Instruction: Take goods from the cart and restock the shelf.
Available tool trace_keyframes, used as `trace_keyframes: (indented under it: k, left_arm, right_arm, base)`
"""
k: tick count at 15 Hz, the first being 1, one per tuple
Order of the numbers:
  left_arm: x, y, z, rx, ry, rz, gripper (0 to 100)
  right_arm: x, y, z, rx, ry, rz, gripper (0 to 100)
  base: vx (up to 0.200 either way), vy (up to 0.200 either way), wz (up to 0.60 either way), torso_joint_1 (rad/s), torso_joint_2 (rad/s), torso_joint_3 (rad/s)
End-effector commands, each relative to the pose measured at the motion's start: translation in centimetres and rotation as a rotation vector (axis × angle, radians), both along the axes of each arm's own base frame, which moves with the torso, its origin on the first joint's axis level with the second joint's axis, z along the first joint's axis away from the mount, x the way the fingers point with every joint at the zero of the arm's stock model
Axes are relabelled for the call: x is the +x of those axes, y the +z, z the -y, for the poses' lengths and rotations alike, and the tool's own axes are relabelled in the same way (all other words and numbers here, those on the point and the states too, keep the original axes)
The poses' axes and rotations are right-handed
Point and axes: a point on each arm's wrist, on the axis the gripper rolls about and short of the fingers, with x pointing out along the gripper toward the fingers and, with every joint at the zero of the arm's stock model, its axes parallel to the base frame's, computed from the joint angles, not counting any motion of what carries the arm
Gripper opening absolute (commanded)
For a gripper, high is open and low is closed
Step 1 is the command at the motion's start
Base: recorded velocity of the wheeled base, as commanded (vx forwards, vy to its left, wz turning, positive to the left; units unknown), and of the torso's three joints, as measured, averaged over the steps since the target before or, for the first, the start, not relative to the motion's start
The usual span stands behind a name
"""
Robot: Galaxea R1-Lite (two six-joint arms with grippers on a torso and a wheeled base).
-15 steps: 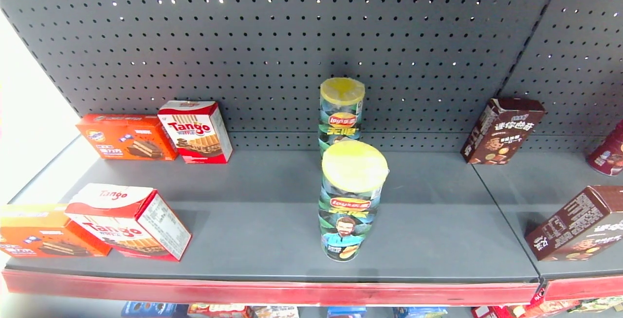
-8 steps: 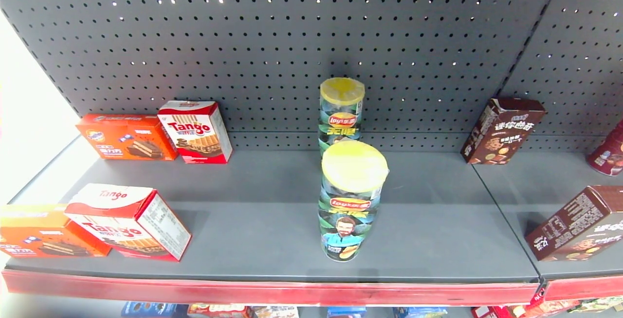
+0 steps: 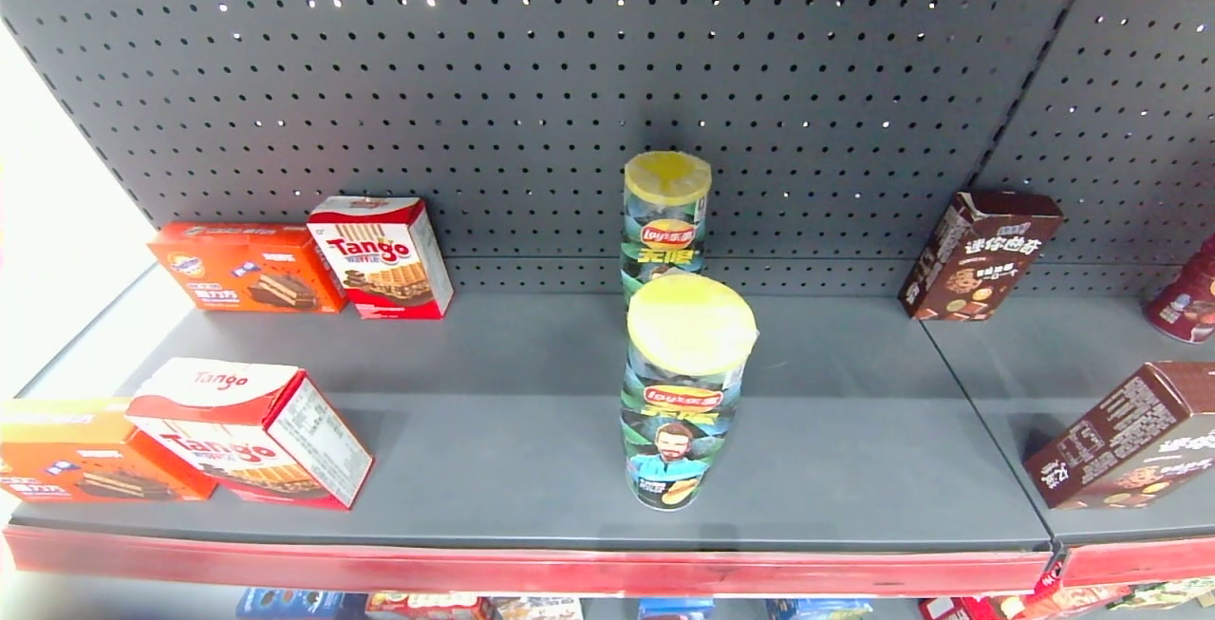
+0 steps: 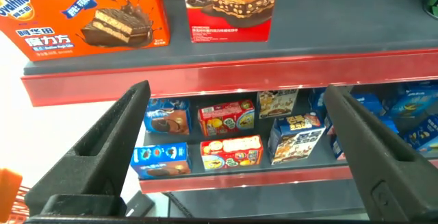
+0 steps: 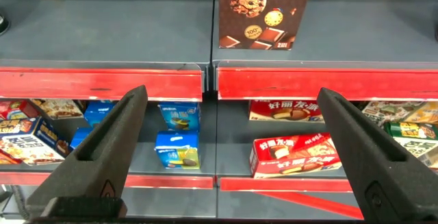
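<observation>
The grey shelf (image 3: 494, 449) holds two chip cans with yellow lids: one upright near the front (image 3: 685, 392), one behind it by the pegboard (image 3: 666, 216). Orange wafer boxes (image 3: 245, 266) and red-and-white wafer boxes (image 3: 384, 254) sit on the left, and brown cookie boxes (image 3: 980, 254) on the right. My left gripper (image 4: 236, 97) is open and empty, held in front of the shelf's red edge below an orange box (image 4: 82, 15) and a wafer box (image 4: 229, 8). My right gripper (image 5: 229, 97) is open and empty, facing the red edge below a brown cookie box (image 5: 263, 11).
Lower shelves carry several small snack boxes (image 4: 229, 131) and red packs (image 5: 294, 155). A red can (image 3: 1182, 302) stands at the far right. A second brown box (image 3: 1125, 435) stands upright at the right front. Bare shelf floor lies between the cans and the boxes on each side.
</observation>
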Motion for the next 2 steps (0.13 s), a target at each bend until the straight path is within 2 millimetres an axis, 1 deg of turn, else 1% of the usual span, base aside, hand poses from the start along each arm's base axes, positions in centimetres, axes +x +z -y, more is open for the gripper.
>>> trace_keyframes:
  k: [1,2]
  left_arm:
    - [0.00,-0.01,0.00,0.000,-0.001,0.000,100]
    - [0.00,-0.01,0.00,0.000,-0.001,0.000,100]
  right_arm:
    - [0.00,0.00,0.00,0.000,0.001,0.000,100]
    - [0.00,0.00,0.00,0.001,0.000,0.000,100]
  base:
    - [0.000,0.000,0.00,0.000,0.00,0.000]
    - [0.000,0.000,0.00,0.000,0.00,0.000]
